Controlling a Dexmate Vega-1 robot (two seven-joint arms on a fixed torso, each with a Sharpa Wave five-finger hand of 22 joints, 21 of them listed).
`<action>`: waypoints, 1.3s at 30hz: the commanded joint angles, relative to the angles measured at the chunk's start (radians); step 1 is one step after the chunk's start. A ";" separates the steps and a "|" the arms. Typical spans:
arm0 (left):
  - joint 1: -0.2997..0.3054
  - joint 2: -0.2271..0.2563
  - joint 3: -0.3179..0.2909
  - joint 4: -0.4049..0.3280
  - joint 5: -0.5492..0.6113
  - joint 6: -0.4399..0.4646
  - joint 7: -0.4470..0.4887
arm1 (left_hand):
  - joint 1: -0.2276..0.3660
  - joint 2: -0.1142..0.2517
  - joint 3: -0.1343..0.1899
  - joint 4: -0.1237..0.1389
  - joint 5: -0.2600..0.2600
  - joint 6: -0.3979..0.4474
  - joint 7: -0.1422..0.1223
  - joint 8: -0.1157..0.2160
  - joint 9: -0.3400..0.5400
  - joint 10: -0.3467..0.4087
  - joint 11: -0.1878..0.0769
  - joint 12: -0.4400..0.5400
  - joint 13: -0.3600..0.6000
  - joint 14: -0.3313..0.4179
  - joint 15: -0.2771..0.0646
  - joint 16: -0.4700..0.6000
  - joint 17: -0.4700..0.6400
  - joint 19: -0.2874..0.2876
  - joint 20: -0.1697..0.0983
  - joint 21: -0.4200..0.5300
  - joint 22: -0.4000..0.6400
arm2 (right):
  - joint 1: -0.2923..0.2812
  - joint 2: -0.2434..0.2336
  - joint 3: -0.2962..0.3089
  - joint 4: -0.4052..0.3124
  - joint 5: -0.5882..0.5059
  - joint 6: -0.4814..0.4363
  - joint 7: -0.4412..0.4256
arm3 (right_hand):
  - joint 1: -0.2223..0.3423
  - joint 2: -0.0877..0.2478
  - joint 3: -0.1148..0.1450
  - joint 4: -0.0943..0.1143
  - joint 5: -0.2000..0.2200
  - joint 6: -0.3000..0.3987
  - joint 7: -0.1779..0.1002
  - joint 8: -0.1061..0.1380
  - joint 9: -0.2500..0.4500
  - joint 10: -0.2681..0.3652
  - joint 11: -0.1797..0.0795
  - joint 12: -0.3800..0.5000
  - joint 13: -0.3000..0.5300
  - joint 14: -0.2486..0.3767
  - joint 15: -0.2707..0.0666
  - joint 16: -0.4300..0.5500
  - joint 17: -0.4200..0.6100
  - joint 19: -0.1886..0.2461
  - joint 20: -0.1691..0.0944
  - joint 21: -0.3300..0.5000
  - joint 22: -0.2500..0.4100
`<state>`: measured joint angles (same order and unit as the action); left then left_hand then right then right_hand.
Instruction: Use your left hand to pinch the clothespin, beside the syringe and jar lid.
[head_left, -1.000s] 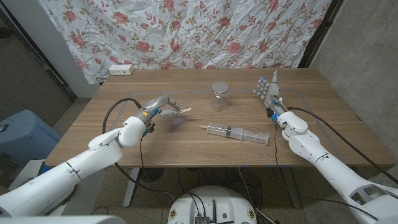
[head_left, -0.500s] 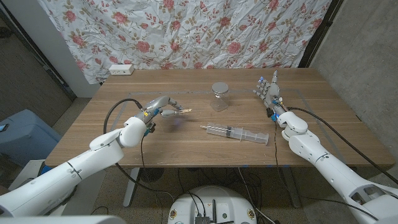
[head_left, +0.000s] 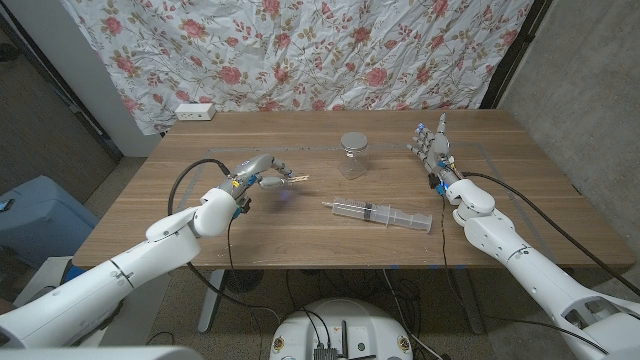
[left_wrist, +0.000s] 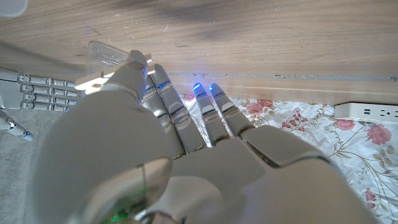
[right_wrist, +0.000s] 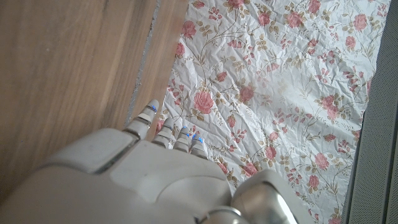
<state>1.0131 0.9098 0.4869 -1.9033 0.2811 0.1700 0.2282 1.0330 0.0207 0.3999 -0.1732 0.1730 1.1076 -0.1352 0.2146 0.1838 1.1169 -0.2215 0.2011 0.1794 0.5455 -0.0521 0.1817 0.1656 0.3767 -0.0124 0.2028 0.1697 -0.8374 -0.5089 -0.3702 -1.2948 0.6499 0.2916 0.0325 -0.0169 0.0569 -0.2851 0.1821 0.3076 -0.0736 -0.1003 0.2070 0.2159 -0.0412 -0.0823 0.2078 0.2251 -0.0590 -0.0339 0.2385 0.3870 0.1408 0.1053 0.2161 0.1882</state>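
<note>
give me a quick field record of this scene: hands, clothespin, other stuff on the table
left hand: raised over the table's left part, pinches the clothespin
clothespin: wooden, sticks out of the fingers toward the jar
right hand: at the table's right side, fingers up and apart, holds nothing
syringe: lies flat, mid-table
jar: clear glass, upright, beyond the syringe
power strip: white, far left corner

Two white glossy arms showing, black cables running along each; left robot hand (head_left: 262, 171) and right robot hand (head_left: 432, 146) looking silver-grey, fingertips glowing blue.
</note>
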 joint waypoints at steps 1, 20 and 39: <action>0.001 -0.004 0.004 0.009 0.010 0.010 0.016 | 0.017 0.008 0.000 -0.005 0.007 0.018 0.001 0.011 0.004 0.021 -0.002 0.008 0.006 0.014 -0.148 0.007 0.003 0.013 0.000 0.001 0.004 | -0.001 0.000 0.000 -0.001 0.000 0.000 0.000 | 0.000 0.072 -0.005 0.000 0.005 -0.003 -0.007 0.006 0.002 0.001 -0.007 0.007 0.003 -0.011 -0.035 0.005 0.003 0.004 -0.001 0.004 0.005; 0.005 -0.013 0.010 0.025 0.023 0.009 0.045 | 0.047 0.018 -0.004 -0.004 0.004 0.046 0.004 0.017 0.006 0.067 -0.004 0.013 0.008 0.044 -0.157 0.013 0.005 0.037 -0.009 0.007 0.005 | -0.001 0.000 0.000 -0.001 0.000 0.000 0.000 | 0.000 0.072 -0.005 0.000 0.005 -0.002 -0.005 0.006 0.002 0.001 -0.006 0.008 0.003 -0.010 -0.034 0.006 0.003 0.004 -0.001 0.004 0.005; 0.005 -0.008 0.008 0.033 0.019 -0.012 0.043 | 0.064 0.014 -0.014 -0.005 0.000 0.059 0.008 0.017 0.006 0.096 -0.004 0.014 0.009 0.062 -0.160 0.013 0.005 0.047 -0.014 0.007 0.005 | 0.000 0.000 0.000 -0.001 0.000 0.000 -0.001 | 0.000 0.072 -0.005 0.000 0.005 -0.003 -0.007 0.006 0.002 0.001 -0.008 0.007 0.003 -0.010 -0.035 0.006 0.003 0.004 0.000 0.004 0.005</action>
<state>1.0177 0.8980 0.4979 -1.8757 0.3055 0.1712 0.2730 1.0983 0.0371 0.3888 -0.1783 0.1749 1.1739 -0.1267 0.2314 0.1925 1.1935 -0.2200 0.2074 0.1828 0.5986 -0.0589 0.1897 0.1702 0.4152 -0.0269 0.2028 0.1697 -0.8380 -0.5092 -0.3700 -1.2960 0.6501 0.2917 0.0320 -0.0169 0.0569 -0.2851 0.1821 0.3076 -0.0736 -0.1003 0.2070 0.2159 -0.0413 -0.0823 0.2078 0.2251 -0.0589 -0.0339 0.2385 0.3870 0.1408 0.1053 0.2161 0.1882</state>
